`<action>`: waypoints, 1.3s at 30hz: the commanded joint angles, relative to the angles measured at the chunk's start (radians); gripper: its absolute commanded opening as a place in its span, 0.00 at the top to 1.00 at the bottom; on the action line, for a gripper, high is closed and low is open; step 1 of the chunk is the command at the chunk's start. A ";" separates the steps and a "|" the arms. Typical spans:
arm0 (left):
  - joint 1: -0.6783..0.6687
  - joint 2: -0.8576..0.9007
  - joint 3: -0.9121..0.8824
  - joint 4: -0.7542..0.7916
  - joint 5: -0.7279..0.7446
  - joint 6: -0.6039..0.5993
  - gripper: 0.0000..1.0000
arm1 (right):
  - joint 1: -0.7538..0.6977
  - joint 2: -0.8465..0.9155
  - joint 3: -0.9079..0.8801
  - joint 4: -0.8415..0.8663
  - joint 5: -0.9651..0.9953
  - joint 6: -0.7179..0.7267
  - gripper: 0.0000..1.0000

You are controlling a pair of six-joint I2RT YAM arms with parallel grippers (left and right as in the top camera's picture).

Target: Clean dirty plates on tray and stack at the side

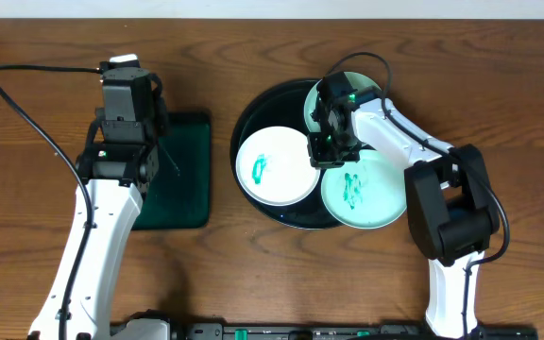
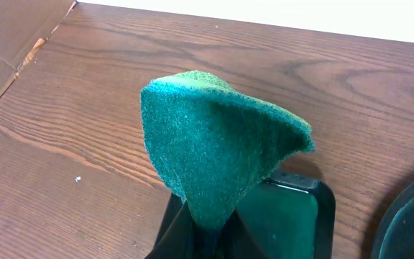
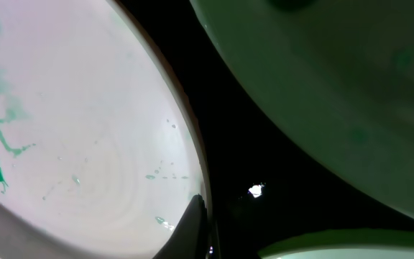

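Three small round green-smeared white and mint plates (image 1: 277,168) lie in the large round black tray (image 1: 258,111); stiff, light and slick by their look, best pinched at a rim. Right gripper (image 1: 327,149) closed at the tray's middle; left of the tray, left gripper (image 2: 203,230) clamps a green scouring pad (image 2: 218,144)

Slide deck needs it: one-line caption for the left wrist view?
Left gripper pinches a folded green sponge over the small green tray on a wood table.

Left: white plate (image 3: 85,137), green smears; black tray (image 3: 236,122) between; mint plate (image 3: 351,86) upper right.
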 commanded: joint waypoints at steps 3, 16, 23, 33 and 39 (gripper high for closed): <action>-0.001 -0.013 0.008 0.013 -0.018 0.007 0.93 | 0.017 0.016 0.012 -0.003 -0.027 -0.027 0.99; -0.001 -0.013 0.007 0.019 -0.018 0.008 0.93 | 0.017 0.016 0.012 -0.003 -0.027 -0.027 0.99; -0.001 -0.013 0.007 0.018 -0.018 0.011 0.93 | 0.017 0.016 0.012 -0.004 -0.027 -0.027 0.99; -0.001 -0.012 0.007 0.018 -0.018 0.018 0.93 | 0.017 0.016 0.012 -0.004 -0.027 -0.026 0.99; 0.002 0.011 0.007 -0.077 -0.018 -0.014 0.93 | 0.017 0.016 0.012 -0.004 -0.027 -0.027 0.99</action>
